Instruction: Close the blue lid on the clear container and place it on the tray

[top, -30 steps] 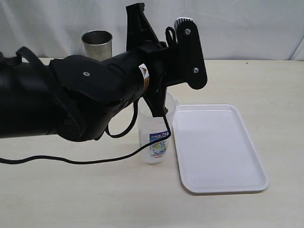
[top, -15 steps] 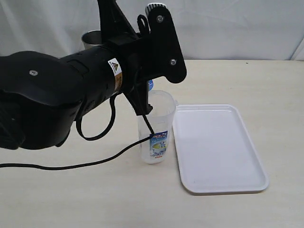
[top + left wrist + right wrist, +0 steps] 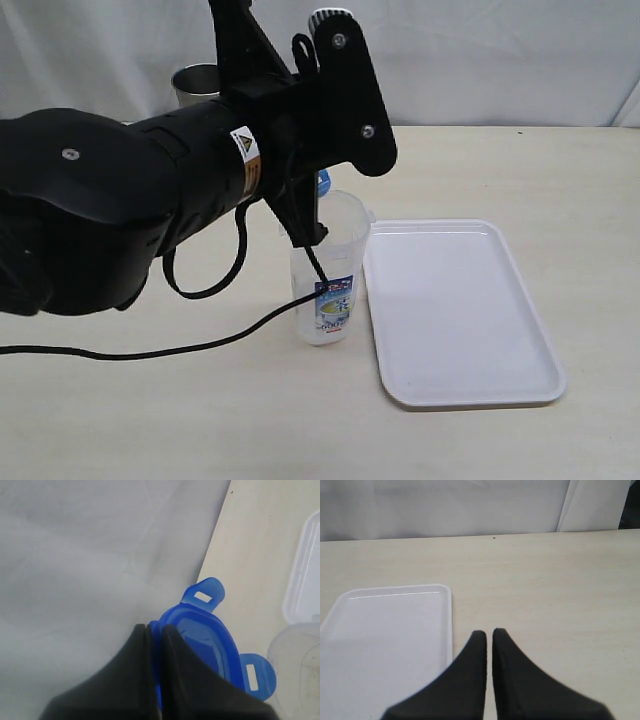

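Left gripper: nearest the exterior camera, on the big black arm. Its jaws are pinched almost together on the rim of the round blue plastic lid, which is its only hold.
Blue lid: held edge-on to the fingers and clear of the table. Only a sliver shows in the exterior view, just above the mouth of the container. Two snap flaps hang out, unlatched.
Black cable: trails from the arm across the front of the container. Judged a snag risk, so any descent should be slow and straight.
Tall clear plastic container with the blue-and-yellow label: upright on the pale table, just beside the tray, its mouth uncovered.
Step in hand: lifting the lid away.
Recommendation for any later seating: level the lid first, centre it over the mouth, then lower it squarely. Pressing at a tilt on so narrow a body is likely to tip it. The flaps should sit outside the rim before any push.
Flat white rectangular plastic tray: nothing rests on it, and the container is not on it yet.
Right gripper: jaws closed together on nothing, hovering over the table by the tray's edge. It is free to steady the container.
Steel cup: at the back, well apart, not involved.
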Robot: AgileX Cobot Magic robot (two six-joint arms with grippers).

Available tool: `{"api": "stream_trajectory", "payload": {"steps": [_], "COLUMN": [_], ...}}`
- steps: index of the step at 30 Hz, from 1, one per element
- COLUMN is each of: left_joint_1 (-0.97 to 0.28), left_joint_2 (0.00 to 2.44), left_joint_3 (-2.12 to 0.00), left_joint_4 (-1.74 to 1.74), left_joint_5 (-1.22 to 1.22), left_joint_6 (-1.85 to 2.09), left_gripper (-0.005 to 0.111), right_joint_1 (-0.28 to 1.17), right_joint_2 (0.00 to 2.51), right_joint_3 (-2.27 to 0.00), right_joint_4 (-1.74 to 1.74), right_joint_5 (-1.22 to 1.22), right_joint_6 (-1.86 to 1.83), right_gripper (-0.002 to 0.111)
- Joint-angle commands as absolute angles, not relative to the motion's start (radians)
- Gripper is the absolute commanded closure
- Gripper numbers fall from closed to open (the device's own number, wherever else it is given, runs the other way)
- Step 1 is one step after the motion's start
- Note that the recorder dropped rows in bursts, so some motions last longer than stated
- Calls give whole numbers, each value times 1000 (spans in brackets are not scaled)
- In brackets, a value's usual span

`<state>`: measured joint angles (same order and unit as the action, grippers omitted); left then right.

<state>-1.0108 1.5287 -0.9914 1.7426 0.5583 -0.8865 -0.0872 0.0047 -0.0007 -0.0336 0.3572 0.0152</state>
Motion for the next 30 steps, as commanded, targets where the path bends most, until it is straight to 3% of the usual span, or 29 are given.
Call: {"api": "stream_trajectory", "payload": {"steps": [1,8,19,25,30], "left_joint_1": [-967,-874,-868,-868,-868], "left_joint_2": [1529,1529,1530,1528,1528], "left_joint_3": [-991,-991,-991,-991,-991], "left_joint_4": [1744,1744,1744,1744,1744], "left_joint_5": [580,470,316,315,464], "left_joint_6": [-897,-968,-1003,-1003,-1003], "left_gripper": [107,107,107,107,107], "right_joint_1": [-90,-90,-90,-90,-90], "right_joint_2": [0,0,0,0,0], "right_joint_3": [0,0,0,0,0], "right_joint_4": [-34,-34,-34,-34,-34], "right_joint_5": [345,345,345,345,345], "right_joint_6": [15,15,15,15,15], "right_gripper": [104,104,104,104,104]}}
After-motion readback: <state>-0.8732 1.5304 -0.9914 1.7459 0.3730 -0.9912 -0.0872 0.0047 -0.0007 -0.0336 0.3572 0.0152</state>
